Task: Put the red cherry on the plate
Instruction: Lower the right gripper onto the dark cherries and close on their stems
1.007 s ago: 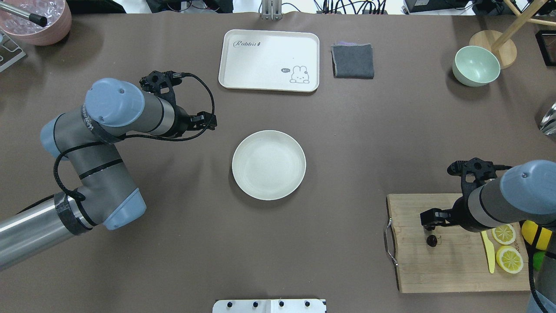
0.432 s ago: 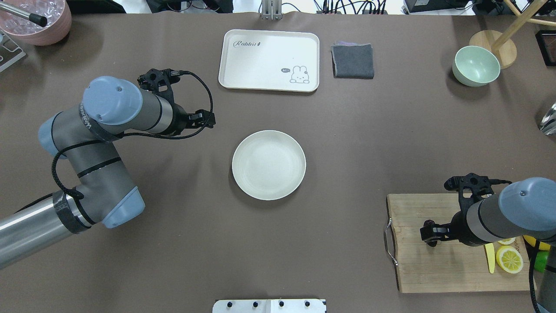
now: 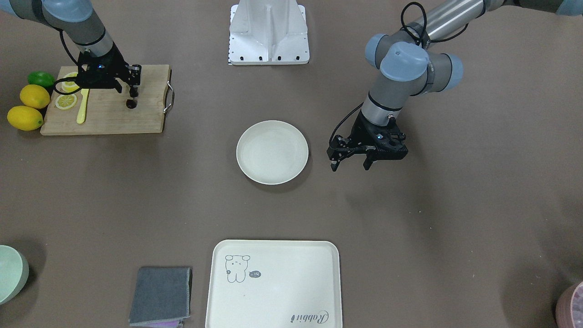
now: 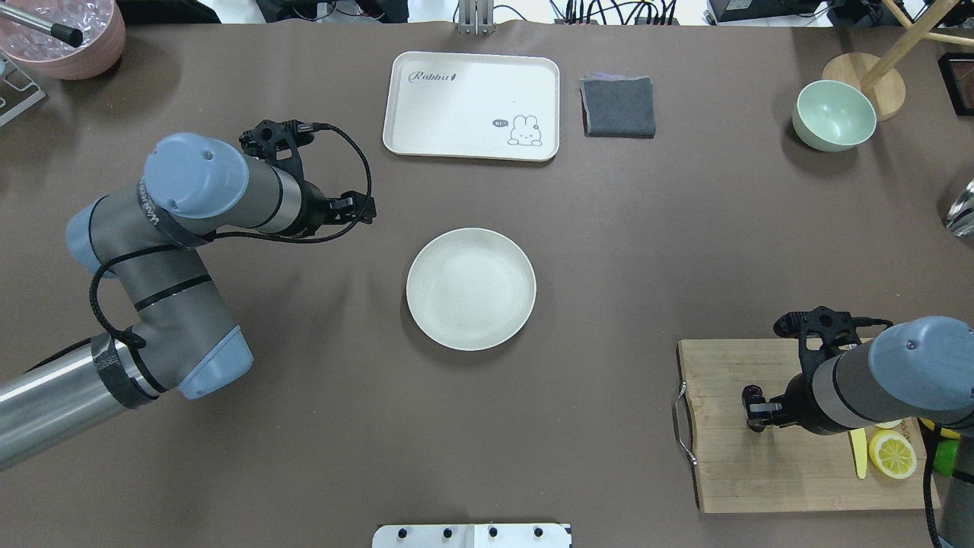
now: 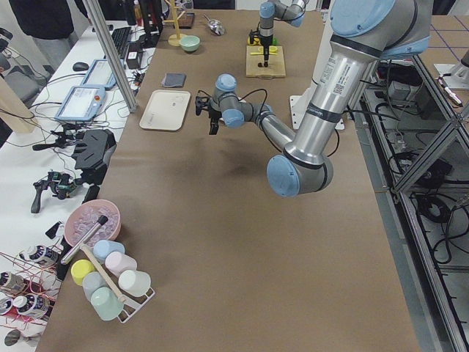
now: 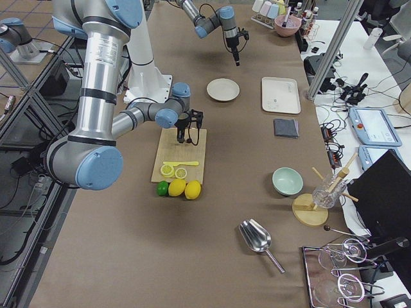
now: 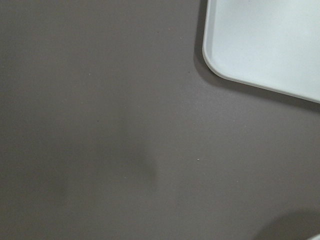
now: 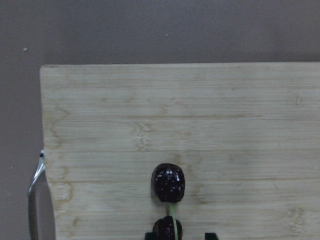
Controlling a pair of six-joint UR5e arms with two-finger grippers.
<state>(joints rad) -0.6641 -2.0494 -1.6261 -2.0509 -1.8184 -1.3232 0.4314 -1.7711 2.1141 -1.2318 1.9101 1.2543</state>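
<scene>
— Where's the cherry (image 8: 168,182)?
— On the cutting board (image 4: 761,472), at the table's (image 4: 609,304) near right corner, left of the lemon slices (image 3: 66,101) and the yellow knife (image 3: 82,107).
— And the right jaws?
— Apart, low over the cherry. In the wrist view the tips flank the lower fruit. I can't tell whether either one touches it.
— The plate (image 4: 471,289)?
— Mid-table, well apart from the board.
— Left jaws?
— Apart too, gripping nothing, pointing down over bare table to the plate's left.
— Farther out?
— A rabbit tray (image 4: 456,106), a folded grey cloth (image 4: 618,106) just beside it, and a green bowl (image 4: 834,116) at the far right.
</scene>
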